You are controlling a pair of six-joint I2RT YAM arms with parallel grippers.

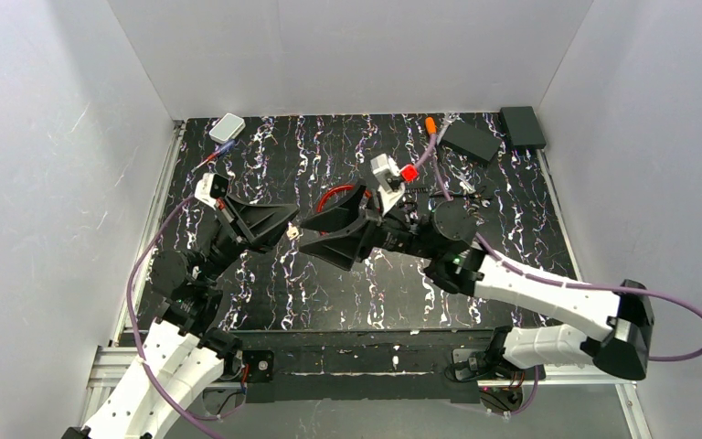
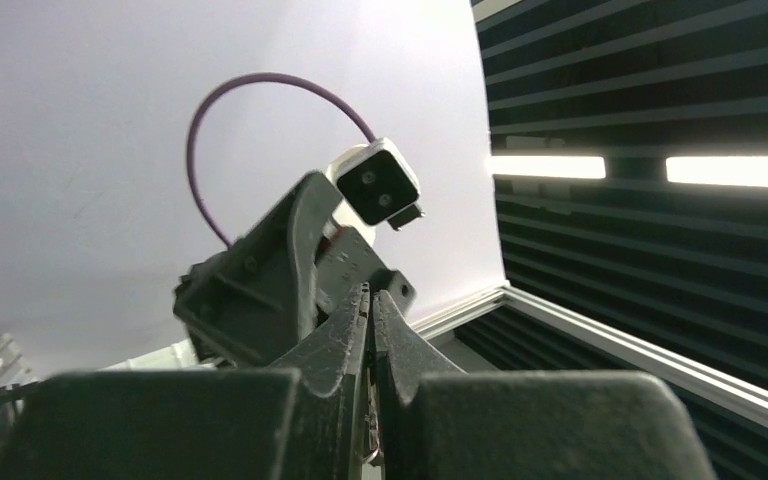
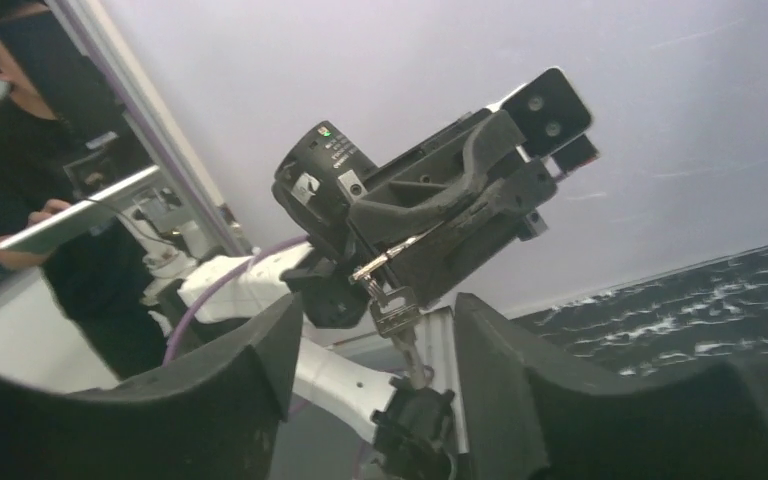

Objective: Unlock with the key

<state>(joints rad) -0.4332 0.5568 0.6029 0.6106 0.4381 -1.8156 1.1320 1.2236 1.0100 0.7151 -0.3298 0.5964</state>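
Left tool (image 2: 370, 300) pinches the key (image 3: 392, 306), held in the air above the table (image 1: 512, 229) — right tool (image 1: 303, 233) faces it tip to tip, jaws spread.

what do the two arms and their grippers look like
The left arm and right arm have white shells and black joints. The left gripper and right gripper are black, each with two wedge-shaped fingers. A purple cable runs along each arm; a white camera sits at each wrist.
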